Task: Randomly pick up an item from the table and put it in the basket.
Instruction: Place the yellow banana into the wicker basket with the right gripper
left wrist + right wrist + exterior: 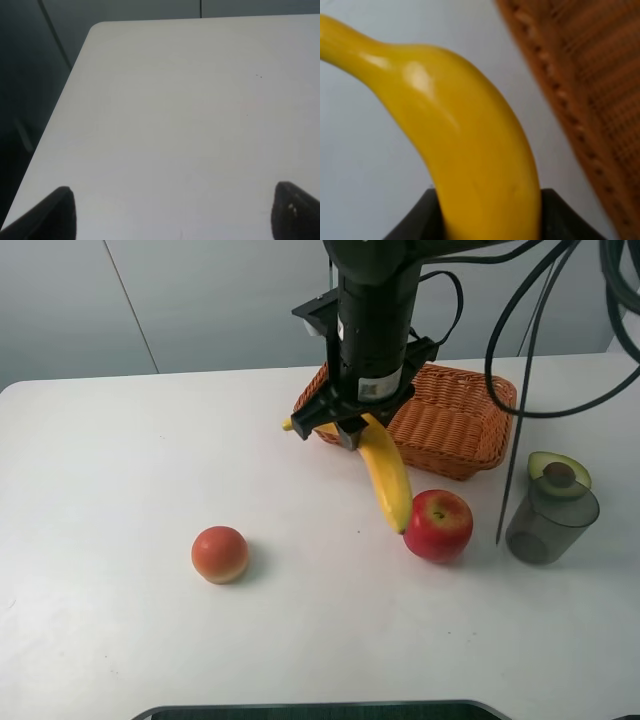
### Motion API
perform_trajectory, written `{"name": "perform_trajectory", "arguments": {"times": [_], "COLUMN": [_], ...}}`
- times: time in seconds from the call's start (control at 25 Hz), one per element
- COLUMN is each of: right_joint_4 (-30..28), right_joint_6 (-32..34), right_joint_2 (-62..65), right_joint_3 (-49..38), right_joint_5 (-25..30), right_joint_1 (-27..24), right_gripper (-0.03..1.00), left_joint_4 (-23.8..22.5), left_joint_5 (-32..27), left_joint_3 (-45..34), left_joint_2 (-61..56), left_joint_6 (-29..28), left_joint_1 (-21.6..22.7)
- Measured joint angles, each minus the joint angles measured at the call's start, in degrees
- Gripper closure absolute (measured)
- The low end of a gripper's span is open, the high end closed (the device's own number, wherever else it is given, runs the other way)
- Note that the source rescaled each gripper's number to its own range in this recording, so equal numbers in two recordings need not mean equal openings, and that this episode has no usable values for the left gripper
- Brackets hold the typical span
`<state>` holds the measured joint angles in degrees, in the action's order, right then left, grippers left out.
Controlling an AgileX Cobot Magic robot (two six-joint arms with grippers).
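Banana [386, 478] is the chosen item, and the carrying step is in hand. The right gripper [345, 432] is clamped around its stem-side half, and the free end slants down toward the near right. Its tip is just beside the red apple [438, 525]; whether it is clear of the desk [120, 460] cannot be told.

Nearest, the round orange-pink fruit [220, 554] sits well apart on the left, out of the way. On the right, the apple and the grey cup [552, 525] topped with an avocado half [559, 474] crowd the banana's low end. The left gripper [170, 215] hangs spread wide and empty over bare desk by a rounded corner.

The next move probably calls for a lift first, so the hanging tip neither nudges the apple nor catches the wicker. A short carry back would then take it over the near rim of the basket [455, 420], just behind the gripper. What shows of the basket's inside is bare. Cables [488, 365] hang above its right end.
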<state>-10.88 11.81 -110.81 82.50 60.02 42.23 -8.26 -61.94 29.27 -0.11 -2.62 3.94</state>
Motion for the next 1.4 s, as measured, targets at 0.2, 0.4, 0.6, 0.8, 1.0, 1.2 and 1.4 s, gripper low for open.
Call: {"name": "perform_trajectory", "arguments": {"times": [0.2, 0.4, 0.6, 0.8, 1.0, 1.2, 1.4], "right_joint_4": [-5.43, -12.61, -18.06, -22.46, -24.32, -25.71, -25.91], "right_joint_6": [-9.28, -15.63, -18.93, -19.64, -19.68, -19.79, -19.79], "right_joint_2": [0.00, 0.00, -1.02, -4.60, -7.98, -10.01, -10.04], "right_joint_3": [0.68, 0.77, 0.77, 0.77, 0.77, 0.77, 0.77], "right_joint_5": [0.26, -2.03, -8.06, -13.81, -19.67, -22.38, -23.16], "right_joint_1": [-3.73, -6.28, -8.17, -9.90, -10.85, -11.09, -11.09], "right_gripper": [0.96, 0.96, 0.96, 0.96, 0.96, 0.96, 0.96], "left_joint_4": [0.00, 0.00, 0.00, 0.00, 0.00, 0.00, 0.00], "left_joint_5": [0.00, 0.00, 0.00, 0.00, 0.00, 0.00, 0.00], "left_joint_3": [0.00, 0.00, 0.00, 0.00, 0.00, 0.00, 0.00], "left_joint_2": [0.00, 0.00, 0.00, 0.00, 0.00, 0.00, 0.00], "left_joint_6": [0.00, 0.00, 0.00, 0.00, 0.00, 0.00, 0.00], "left_joint_1": [0.00, 0.00, 0.00, 0.00, 0.00, 0.00, 0.00]}}
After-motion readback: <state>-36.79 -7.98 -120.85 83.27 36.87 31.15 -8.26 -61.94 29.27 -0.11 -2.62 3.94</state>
